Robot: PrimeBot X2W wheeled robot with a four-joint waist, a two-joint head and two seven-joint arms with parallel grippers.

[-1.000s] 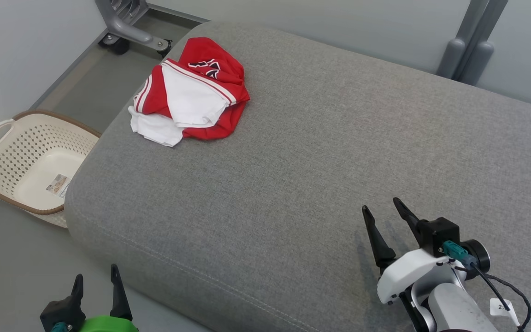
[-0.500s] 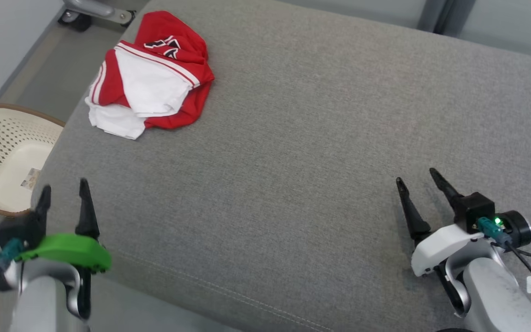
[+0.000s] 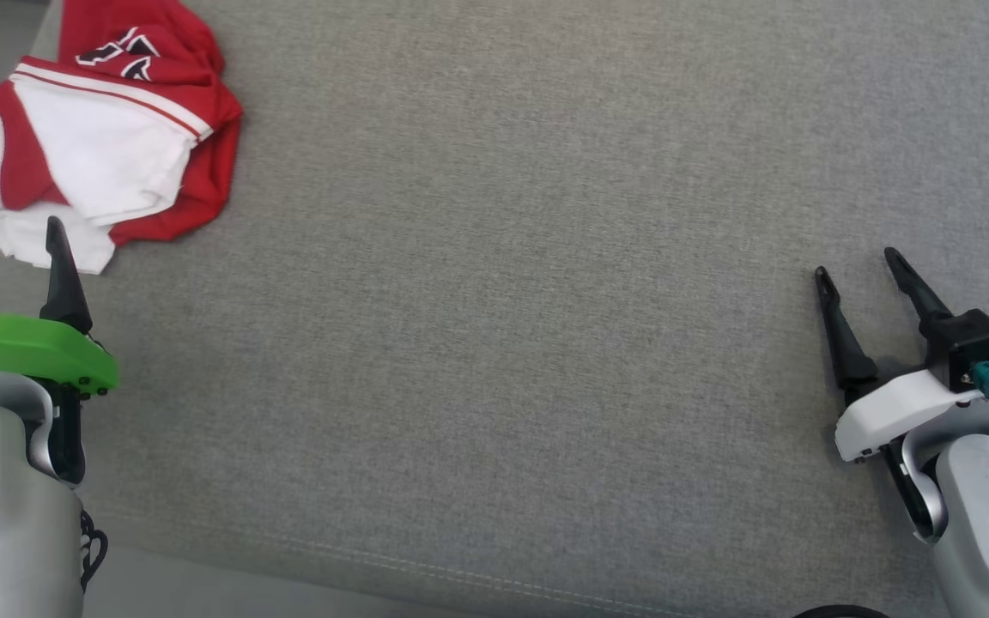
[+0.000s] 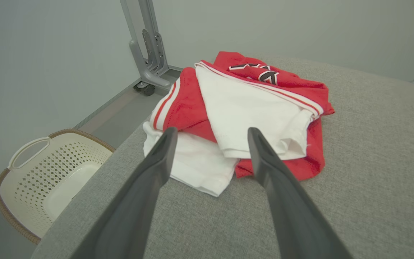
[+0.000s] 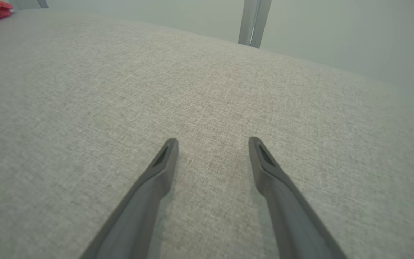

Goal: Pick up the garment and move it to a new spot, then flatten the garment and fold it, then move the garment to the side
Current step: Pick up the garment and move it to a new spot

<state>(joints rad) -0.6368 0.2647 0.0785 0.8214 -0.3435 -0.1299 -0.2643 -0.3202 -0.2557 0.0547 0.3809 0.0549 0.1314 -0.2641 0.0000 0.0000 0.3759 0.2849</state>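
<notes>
Head view puts the crumpled red-and-white sports garment (image 3: 108, 146) at the far left corner of the broad grey fabric cushion (image 3: 503, 300), bunched up with a white panel uppermost and dark lettering at its far end. Nothing in the task looks finished: the garment lies unlifted, unflattened and unfolded, so the pick-up, the move to a new spot, the smoothing, the fold and the final shift aside are all still to come.

The left gripper (image 3: 19, 235), under its green cover, has its two dark fingers spread wide and empty. Its tips are just at the garment's near white hem (whether they brush the cloth I cannot tell). From the left wrist the fingers frame that hem, with the cream perforated plastic laundry basket (image 4: 41, 169) on the floor beyond the cushion's edge. The right gripper (image 3: 855, 263) is also spread apart and holds nothing, low over bare cushion and well apart from the garment.

Against a second ago, the whole head picture has slid, so the camera has moved rather than the cloth. The left gripper has come up from the bottom edge to the garment, which I read as an approach to the first grasp.
</notes>
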